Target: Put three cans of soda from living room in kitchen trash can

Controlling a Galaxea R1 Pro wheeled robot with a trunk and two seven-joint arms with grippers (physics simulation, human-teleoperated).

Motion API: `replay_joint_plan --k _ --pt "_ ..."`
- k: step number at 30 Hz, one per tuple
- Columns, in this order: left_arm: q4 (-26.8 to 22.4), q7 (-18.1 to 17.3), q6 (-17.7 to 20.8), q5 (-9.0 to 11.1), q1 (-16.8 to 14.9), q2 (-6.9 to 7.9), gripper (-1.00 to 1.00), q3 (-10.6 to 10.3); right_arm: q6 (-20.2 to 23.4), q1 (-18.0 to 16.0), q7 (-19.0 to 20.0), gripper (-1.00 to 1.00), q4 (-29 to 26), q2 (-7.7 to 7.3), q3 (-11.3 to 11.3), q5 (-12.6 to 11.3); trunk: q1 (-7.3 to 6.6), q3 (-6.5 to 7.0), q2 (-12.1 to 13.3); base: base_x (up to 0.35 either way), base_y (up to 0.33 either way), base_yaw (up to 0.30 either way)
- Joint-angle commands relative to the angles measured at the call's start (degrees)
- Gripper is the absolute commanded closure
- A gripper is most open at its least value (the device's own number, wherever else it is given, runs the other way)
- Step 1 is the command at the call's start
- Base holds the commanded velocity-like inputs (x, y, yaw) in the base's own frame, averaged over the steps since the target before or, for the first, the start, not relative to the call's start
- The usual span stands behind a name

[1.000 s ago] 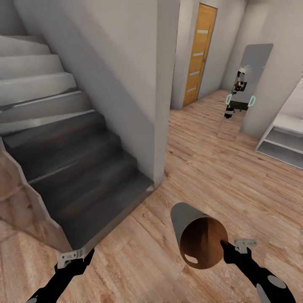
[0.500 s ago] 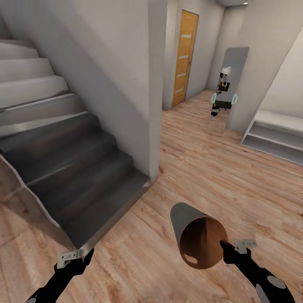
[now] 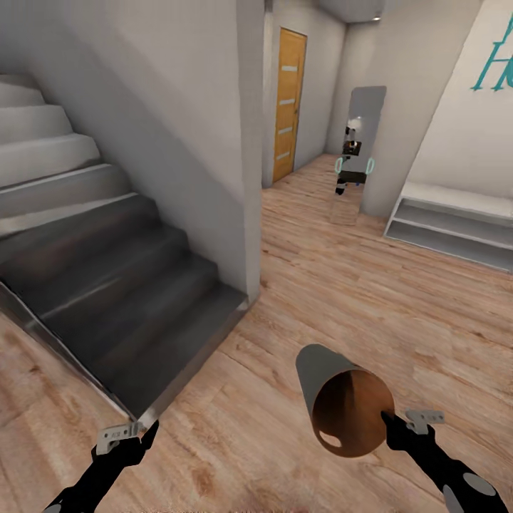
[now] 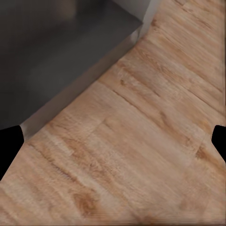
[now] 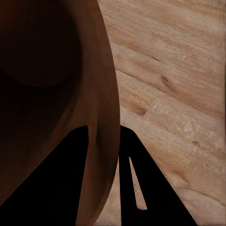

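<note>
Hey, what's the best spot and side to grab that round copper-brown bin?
Grip the copper-brown bin by its thin rim, one finger inside and one outside, coming from its open mouth, as the right gripper does. Its wide round body looks too broad for the jaws.

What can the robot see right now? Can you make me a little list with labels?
place: hallway with a wood plank floor
left side: grey staircase
far ahead: orange door and a tall mirror showing the robot
right side: low white shelf
right gripper: shut on the rim of the tash can
tash can: tipped on its side, off the floor, its opening facing the camera
left gripper: open, holding nothing
soda cans: cannot tell where they are
</note>
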Motion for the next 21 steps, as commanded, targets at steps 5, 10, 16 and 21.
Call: replay_joint_plan --k 5,10,16,21 --pt "0.0 0.0 0.0 0.0 0.0 0.0 -1.0 0.0 -0.1 0.0 5.8 1.0 0.1 0.16 -4.4 -0.3 0.0 0.33 0.0 -0.258 0.225 -0.186" --pt "0.0 0.0 0.0 0.0 0.0 0.0 -1.0 0.0 -0.1 0.0 9.1 1.0 0.2 0.31 -7.2 -0.3 0.0 0.65 0.0 -0.259 0.209 -0.187" --pt "0.0 0.0 0.0 -0.1 0.0 0.0 -1.0 0.0 -0.2 0.0 9.5 1.0 0.3 0.36 -7.4 -0.2 0.0 1.04 0.0 -0.26 0.151 -0.188" --pt "0.0 0.0 0.0 -0.1 0.0 0.0 -1.0 -0.1 -0.1 0.0 9.6 1.0 0.5 0.37 -7.2 -0.2 0.0 1.36 0.0 -0.262 0.044 -0.187"
